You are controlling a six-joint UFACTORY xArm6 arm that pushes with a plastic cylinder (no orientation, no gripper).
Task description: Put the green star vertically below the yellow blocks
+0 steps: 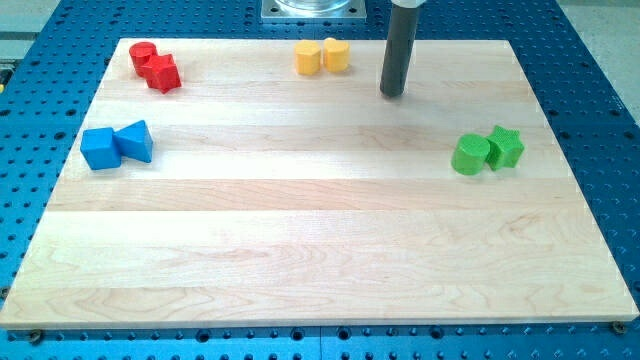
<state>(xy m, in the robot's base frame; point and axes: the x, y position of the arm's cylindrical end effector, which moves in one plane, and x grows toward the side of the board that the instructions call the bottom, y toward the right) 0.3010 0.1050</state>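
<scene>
Because the green star (506, 146) must end up below the yellow blocks (322, 56) at the view's top centre, you find your tip (392, 94) parked just right of that pair and well apart from the star, touching nothing. Your end effector is a bare rod with no jaws, so it grasps nothing and can only push. Item: one green star, dark green, points softly rounded, lying flat on the table (320, 240) at the view's right, touching a lighter green cylinder (469, 155) on its left.
</scene>
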